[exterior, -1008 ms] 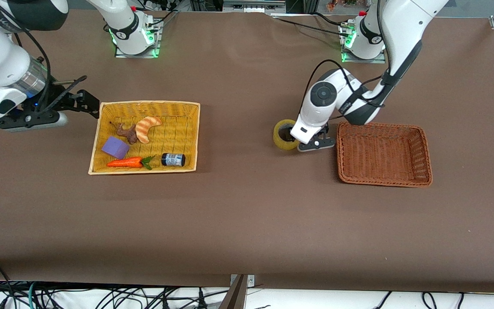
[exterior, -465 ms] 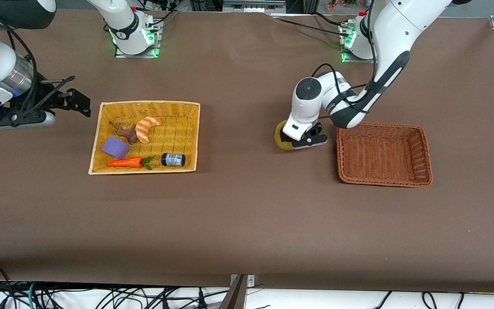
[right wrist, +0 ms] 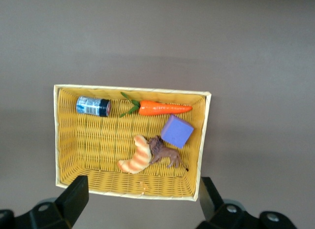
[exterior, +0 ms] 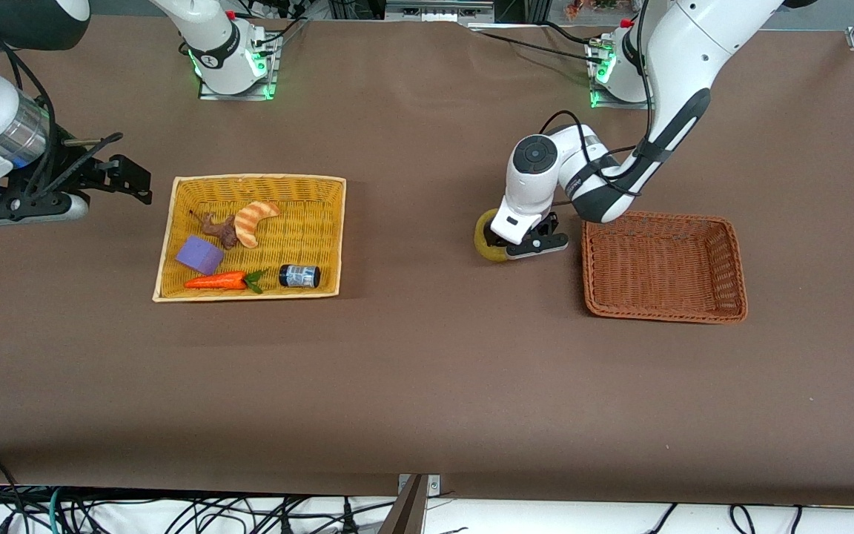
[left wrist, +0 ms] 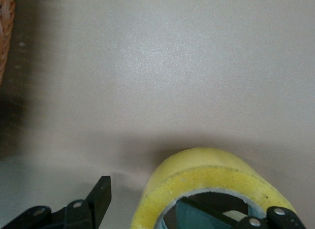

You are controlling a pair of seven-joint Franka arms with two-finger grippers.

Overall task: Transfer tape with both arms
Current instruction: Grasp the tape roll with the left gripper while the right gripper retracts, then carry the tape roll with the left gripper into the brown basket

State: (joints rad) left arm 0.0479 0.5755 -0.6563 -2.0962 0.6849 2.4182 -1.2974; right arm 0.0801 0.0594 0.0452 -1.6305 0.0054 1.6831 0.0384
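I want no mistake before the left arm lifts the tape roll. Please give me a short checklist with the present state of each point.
1. One finger of the left gripper in the hole of the tape roll, the other finger outside: ok.
2. Outside finger touching the roll's wall: not ok, a gap shows in the left wrist view.
3. Roll resting on the table, beside the brown basket: ok.
4. Brown basket free to take the roll: ok, nothing lies in it.
5. Right gripper out of the way: ok, it waits open above the yellow basket.
6. Roll firmly held: cannot tell.
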